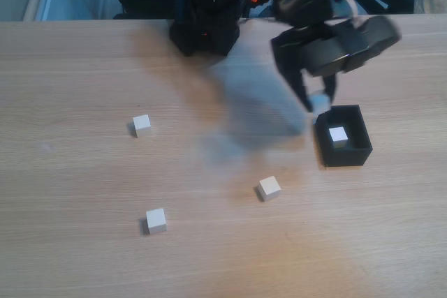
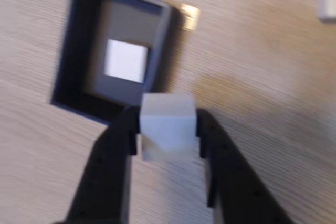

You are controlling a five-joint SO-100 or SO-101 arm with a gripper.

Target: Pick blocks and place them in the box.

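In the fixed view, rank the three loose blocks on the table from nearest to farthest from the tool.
Measured from the tool:
1. Centre block, below and left of the box.
2. Upper-left block, far left.
3. Lower-left block, near the front edge.

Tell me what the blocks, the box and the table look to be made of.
Blocks: matte white, plain faces, sharp edges; likely plastic or painted wood, too blurred to settle. The end effector holds one.
Box: thin black walls with a dull finish, probably plastic; one block inside.
Table: pale wood grain in long straight bands with a slight sheen, probably laminate or veneer.
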